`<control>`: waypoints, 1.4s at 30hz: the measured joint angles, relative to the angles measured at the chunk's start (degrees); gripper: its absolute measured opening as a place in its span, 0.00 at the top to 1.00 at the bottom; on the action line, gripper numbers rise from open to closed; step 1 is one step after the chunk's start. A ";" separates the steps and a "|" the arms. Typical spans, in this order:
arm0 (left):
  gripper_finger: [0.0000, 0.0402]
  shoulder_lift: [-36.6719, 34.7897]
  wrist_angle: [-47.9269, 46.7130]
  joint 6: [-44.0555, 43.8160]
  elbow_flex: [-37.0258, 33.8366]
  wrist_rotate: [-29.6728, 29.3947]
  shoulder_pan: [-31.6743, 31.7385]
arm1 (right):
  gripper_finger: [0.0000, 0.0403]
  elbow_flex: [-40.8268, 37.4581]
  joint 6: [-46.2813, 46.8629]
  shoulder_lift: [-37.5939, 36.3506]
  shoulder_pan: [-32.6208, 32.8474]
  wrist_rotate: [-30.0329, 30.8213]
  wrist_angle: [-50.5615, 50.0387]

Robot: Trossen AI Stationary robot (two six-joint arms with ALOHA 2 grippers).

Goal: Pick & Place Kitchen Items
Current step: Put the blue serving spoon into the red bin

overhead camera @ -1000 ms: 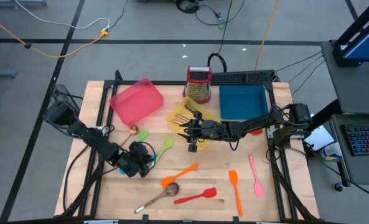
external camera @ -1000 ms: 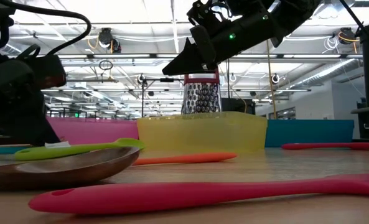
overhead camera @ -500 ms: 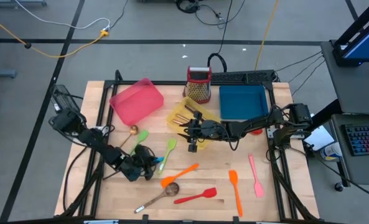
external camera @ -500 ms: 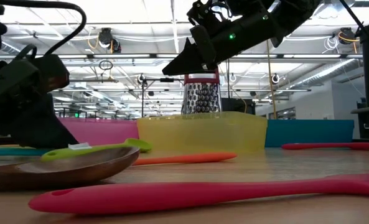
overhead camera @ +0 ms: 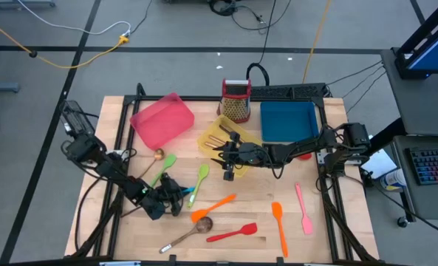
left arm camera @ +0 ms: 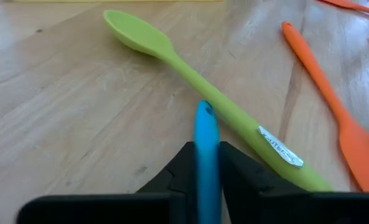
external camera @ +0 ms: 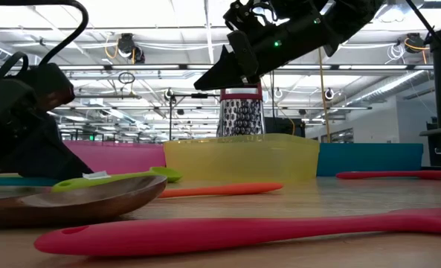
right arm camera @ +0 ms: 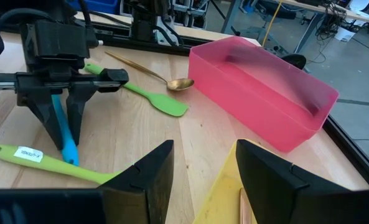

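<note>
Left hand [left arm camera: 206, 168] clamped on a blue utensil [left arm camera: 206, 146], tip down near the desk [left arm camera: 66, 124].
Pinched on the slim handle; probably light, slightly bendy silicone (likely to swivel unless gripped nearer the middle). Just beyond, touching or nearly so: green spoon [left arm camera: 196, 93]. Farther out: orange spatula [left arm camera: 333, 118]. Right hand [overhead camera: 228, 156] partly open, empty, over the yellow tray [overhead camera: 213, 133].

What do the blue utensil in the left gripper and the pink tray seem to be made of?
The blue utensil, pinched in the left gripper, looks like matte silicone or soft plastic: even colour, no glare, rounded tip. The pink tray looks like translucent, slightly glossy plastic: light passes through its thin walls. Neither material is certain from looks alone.
</note>
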 joint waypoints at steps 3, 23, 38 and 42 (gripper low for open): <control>0.90 0.04 3.35 1.27 -0.02 0.44 0.00 | 0.59 0.00 0.00 0.00 0.00 0.00 0.00; 0.92 -0.04 6.47 2.03 0.20 3.07 0.21 | 0.59 0.00 -0.11 0.00 0.00 0.00 0.00; 0.92 -4.49 7.69 6.88 0.20 3.80 3.51 | 0.59 0.00 -0.22 0.00 0.00 0.01 0.00; 0.90 -8.50 3.42 9.29 0.20 4.20 5.76 | 0.59 0.00 -0.24 0.00 0.00 0.01 0.01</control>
